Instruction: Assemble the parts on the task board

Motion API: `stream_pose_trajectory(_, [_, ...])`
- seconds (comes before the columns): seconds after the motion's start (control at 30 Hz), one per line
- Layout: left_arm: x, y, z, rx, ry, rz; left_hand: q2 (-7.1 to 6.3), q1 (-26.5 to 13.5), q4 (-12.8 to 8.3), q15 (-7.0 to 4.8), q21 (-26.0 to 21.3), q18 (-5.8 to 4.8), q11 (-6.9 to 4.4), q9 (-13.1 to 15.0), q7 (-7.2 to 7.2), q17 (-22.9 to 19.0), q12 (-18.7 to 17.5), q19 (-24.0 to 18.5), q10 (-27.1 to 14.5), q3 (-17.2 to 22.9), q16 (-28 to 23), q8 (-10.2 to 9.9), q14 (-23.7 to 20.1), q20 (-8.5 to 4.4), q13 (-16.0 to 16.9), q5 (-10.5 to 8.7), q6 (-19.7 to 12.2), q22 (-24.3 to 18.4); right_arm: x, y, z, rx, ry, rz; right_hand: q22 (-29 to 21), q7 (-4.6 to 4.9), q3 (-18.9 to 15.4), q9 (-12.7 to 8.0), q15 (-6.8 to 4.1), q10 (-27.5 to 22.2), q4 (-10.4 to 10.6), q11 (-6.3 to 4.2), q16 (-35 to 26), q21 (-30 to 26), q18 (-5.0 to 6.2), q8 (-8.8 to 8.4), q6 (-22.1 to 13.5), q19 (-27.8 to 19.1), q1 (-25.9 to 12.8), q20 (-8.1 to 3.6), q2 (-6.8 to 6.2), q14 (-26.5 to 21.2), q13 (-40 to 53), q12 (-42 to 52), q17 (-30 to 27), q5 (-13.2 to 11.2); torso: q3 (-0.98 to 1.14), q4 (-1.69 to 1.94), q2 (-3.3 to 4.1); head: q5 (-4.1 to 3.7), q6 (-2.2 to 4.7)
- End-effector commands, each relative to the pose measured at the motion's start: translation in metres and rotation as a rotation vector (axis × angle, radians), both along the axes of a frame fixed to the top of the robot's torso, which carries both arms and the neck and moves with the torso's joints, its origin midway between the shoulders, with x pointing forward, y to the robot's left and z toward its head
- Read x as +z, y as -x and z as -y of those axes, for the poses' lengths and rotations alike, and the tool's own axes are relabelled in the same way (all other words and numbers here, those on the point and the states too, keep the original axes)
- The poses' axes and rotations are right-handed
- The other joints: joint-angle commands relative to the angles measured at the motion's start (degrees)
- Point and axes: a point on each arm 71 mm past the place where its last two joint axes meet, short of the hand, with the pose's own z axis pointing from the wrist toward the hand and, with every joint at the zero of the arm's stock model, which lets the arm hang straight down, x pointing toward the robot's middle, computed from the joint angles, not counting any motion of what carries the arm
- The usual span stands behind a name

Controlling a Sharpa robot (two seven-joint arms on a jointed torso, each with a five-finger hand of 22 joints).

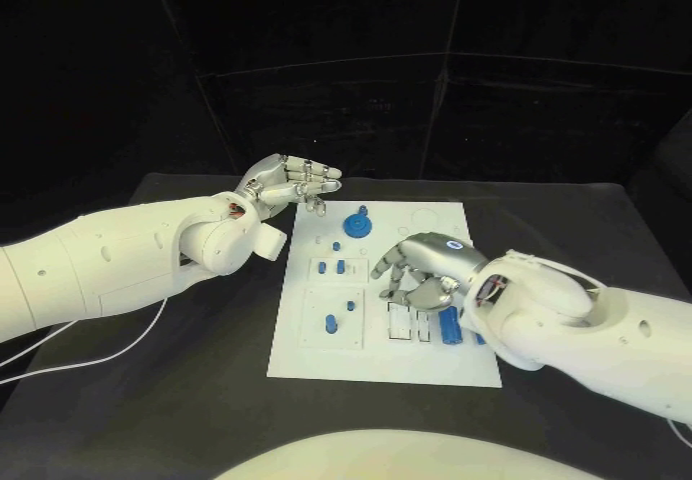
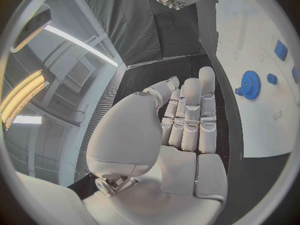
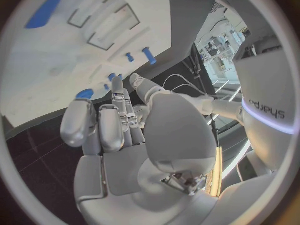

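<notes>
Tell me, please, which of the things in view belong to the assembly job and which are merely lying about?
Job: task board; blue gear; blue bar; small blue parts; left hand; right hand.

Lying about: white cable; black table.

A black table (image 1: 188, 400) carries everything. A white task board (image 1: 433, 365) lies flat at its middle. A white cable (image 1: 101, 360) trails near the left edge.
</notes>
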Motion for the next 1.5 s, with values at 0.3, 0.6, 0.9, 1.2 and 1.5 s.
stream_pose_trajectory(0.3, [0.002,0.001,0.0,-0.006,0.01,0.006,0.26,-0.4,-0.26,-0.08,-0.32,0.75,0.03,-0.05,0.17,-0.11,0.33,-0.31,-0.71,-0.22,0.03,0.24,-0.42,0.07,-0.09,0.0,-0.55,-0.1,0.0,-0.005,0.094,-0.457,-0.068,-0.265,7.67,-2.49,-16.02,4.41,-2.6,4.38,8.06,-2.6,6.03,4.53,-1.89,5.37,3.8,3.3,-5.36,-2.56,1.68,3.28,53.93,52.49,9.23,8.54,-0.63,-1.19,-0.75,-2.8,0.62])
stream_pose_trajectory(0.6, [0.002,0.002,-0.003,0.0,0.008,0.006,0.26,-0.47,-0.23,-0.06,-0.33,0.75,0.05,-0.05,0.19,-0.12,0.36,-0.31,-0.73,-0.26,0.05,0.25,-0.43,0.08,-0.09,-0.02,-0.56,-0.11,-0.017,0.011,0.115,-0.564,0.041,-0.294,7.77,-2.7,-24.54,7.07,-2.0,1.71,13.32,-2.23,6.47,4.52,-2.0,7.88,0.75,3.19,-5.5,-1.82,0.65,3.21,57.42,54.31,9.95,6.53,-0.73,-2.1,-1.28,-2.94,0.25])
stream_pose_trajectory(0.9, [0.002,0.002,-0.004,0.001,0.008,0.007,0.26,-0.47,-0.23,-0.06,-0.33,0.75,0.05,-0.05,0.19,-0.12,0.36,-0.31,-0.73,-0.26,0.05,0.25,-0.43,0.08,-0.09,-0.02,-0.56,-0.11,-0.032,0.022,0.113,-0.552,0.115,-0.296,7.9,-2.63,-28.93,8.84,-1.85,1.78,17.13,-2.11,6.69,4.54,-2.0,10.01,-0.82,3.19,-4.72,-1.68,1.1,3.25,59.3,55.04,10.4,6.4,-0.74,-2.11,-1.32,-3.08,0.14])
stream_pose_trajectory(1.2, [0.002,0.002,-0.004,0.001,0.008,0.006,0.26,-0.47,-0.23,-0.06,-0.33,0.75,0.05,-0.05,0.19,-0.12,0.36,-0.31,-0.73,-0.26,0.05,0.25,-0.43,0.08,-0.09,-0.02,-0.56,-0.11,-0.042,0.026,0.103,-0.531,0.121,-0.329,8.07,-2.71,-29.68,9.33,-1.87,2.59,17.12,-2.17,7.11,4.62,-2.03,10.7,-0.94,3.24,-4.73,-1.67,1.51,3.41,60.94,56.41,11.28,6.41,-0.68,-2.04,-1.18,-2.94,0.12])
stream_pose_trajectory(1.5, [0.002,0.002,-0.004,0.0,0.007,0.005,0.31,-0.55,-0.21,-0.04,-0.34,0.74,0.04,-0.04,0.18,-0.14,0.45,-0.33,-0.76,-0.31,0.08,0.3,-0.46,0.11,-0.08,-0.02,-0.57,-0.13,-0.052,0.029,0.091,-0.502,0.13,-0.35,8.22,-2.83,-30.21,9.95,-1.94,3.57,17.04,-2.28,8.1,4.7,-2.05,11.58,-1.05,3.28,-4.1,-1.73,2.19,3.76,62.88,58.05,13.37,6.91,-0.7,-2.15,-1.2,-2.86,0.04])
